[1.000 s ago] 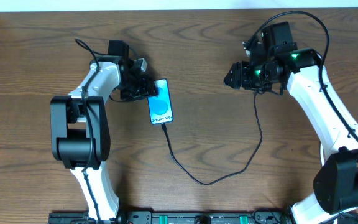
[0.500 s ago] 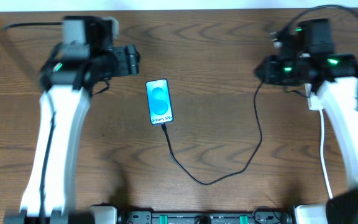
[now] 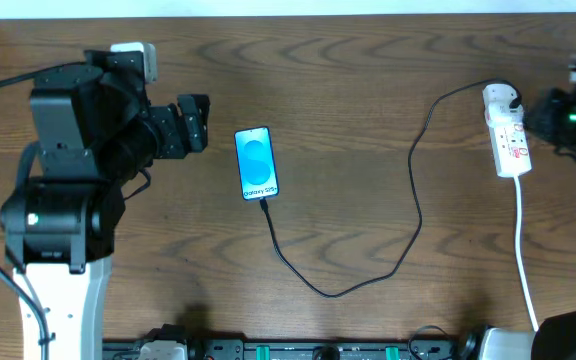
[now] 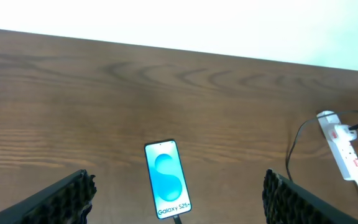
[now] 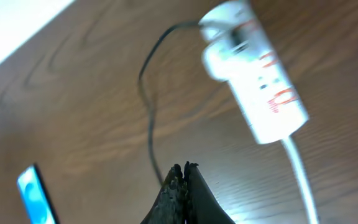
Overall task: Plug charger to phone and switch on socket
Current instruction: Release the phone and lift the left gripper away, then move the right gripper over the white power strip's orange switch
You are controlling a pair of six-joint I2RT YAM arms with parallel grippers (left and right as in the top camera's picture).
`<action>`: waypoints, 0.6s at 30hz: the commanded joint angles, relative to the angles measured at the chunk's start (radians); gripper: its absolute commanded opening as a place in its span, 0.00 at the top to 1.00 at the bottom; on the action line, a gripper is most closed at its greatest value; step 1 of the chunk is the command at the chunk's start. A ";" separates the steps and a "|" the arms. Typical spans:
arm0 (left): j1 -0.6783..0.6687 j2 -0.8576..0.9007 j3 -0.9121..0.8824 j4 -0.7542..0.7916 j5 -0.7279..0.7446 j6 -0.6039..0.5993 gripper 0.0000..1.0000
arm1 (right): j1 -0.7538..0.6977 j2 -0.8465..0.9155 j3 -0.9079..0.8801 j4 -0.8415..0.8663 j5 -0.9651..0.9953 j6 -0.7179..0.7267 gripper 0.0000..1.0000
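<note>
Dark wood-grain table (image 3: 368,60), pale wall along its far edge; three items, two grippers

1. Phone (image 3: 256,163): lies flat, lit blue screen up, left of centre, near the left gripper (image 3: 198,122) but apart from it. Slim, rigid, with a smooth glass face, so probably slippery and easily marked. Take by the long black edges, never the screen

2. Cable (image 3: 418,200): thin, black, limp. Runs from the phone's near edge in a loose loop across the table and up to the power strip (image 3: 511,145). Connector (image 3: 265,202) appears seated in the phone; white plug head (image 3: 501,97) sits at the strip's far end. Very light, with no stiffness. Take at either hard end, not mid-run

3. Power strip: white, far right, well apart from the phone, white cord (image 3: 521,250) trailing toward the near edge. Light hard plastic, likely to skid under a sideways push. Press straight down by the red marks (image 5: 283,96). Switch position cannot be told

Left gripper: jaws spread wide, empty. Right gripper (image 5: 183,169): jaws clenched together on nothing, near the strip, not touching it
</note>
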 commanded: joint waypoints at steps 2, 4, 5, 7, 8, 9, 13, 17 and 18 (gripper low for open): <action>0.003 -0.006 -0.005 -0.001 -0.006 -0.009 0.12 | -0.081 0.026 0.008 0.055 -0.023 -0.019 0.99; 0.003 -0.003 -0.005 -0.001 -0.006 -0.009 0.12 | -0.113 0.045 0.008 0.080 -0.048 -0.019 0.99; 0.003 -0.001 -0.006 -0.001 -0.006 -0.009 0.12 | -0.130 0.060 0.008 0.090 -0.059 -0.019 0.99; 0.003 0.001 -0.006 -0.001 -0.006 -0.009 0.11 | -0.161 0.095 0.008 0.108 -0.075 -0.018 0.99; 0.003 0.002 -0.006 -0.001 -0.006 -0.009 0.12 | -0.171 0.112 0.008 0.114 -0.077 -0.018 0.99; 0.003 0.002 -0.006 -0.001 -0.006 -0.009 0.12 | -0.181 0.130 0.008 0.119 -0.084 -0.018 0.99; 0.003 0.002 -0.006 -0.001 -0.006 -0.009 0.12 | -0.210 0.214 0.008 0.153 -0.159 -0.009 0.99; 0.003 0.002 -0.006 -0.001 -0.006 -0.009 0.11 | -0.217 0.301 0.008 0.201 -0.219 0.029 0.99; 0.003 0.002 -0.006 -0.001 -0.006 -0.009 0.11 | -0.217 0.321 0.008 0.213 -0.228 0.040 0.99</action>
